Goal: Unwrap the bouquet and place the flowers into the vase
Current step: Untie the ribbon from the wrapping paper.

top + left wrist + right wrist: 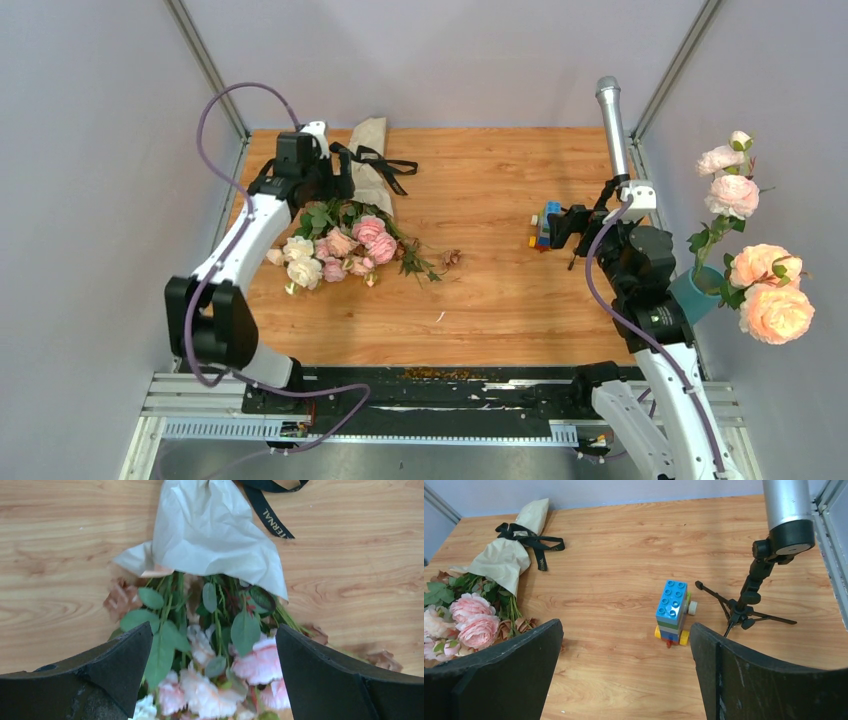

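– Grey walls are seen around a wood-grain bench (480, 290). What is hidden or cut off?
– The vase (697, 293), at the right edge of the top view, is largely covered by the right arm and by leaves, so only a teal patch is shown. The stems of the bouquet (345, 240) are concealed inside the kraft paper (210, 530). Its blooms are cut off at the bottom of the left wrist view.
– How are the arms posed?
– The left arm is stretched up the left side. The left tool (212, 630) is held wide open over the leaves, and nothing is gripped. The right tool (626, 627) is likewise spread wide and empty, and is pointed toward a brick stack (671, 610) beside a microphone (612, 125).
– And the bouquet?
– It is laid in the upper left of the bench, wrapped. The black ribbon (526, 537) is tied near the paper's narrow end. Pink and cream roses are fanned out toward the lower part of the top view.
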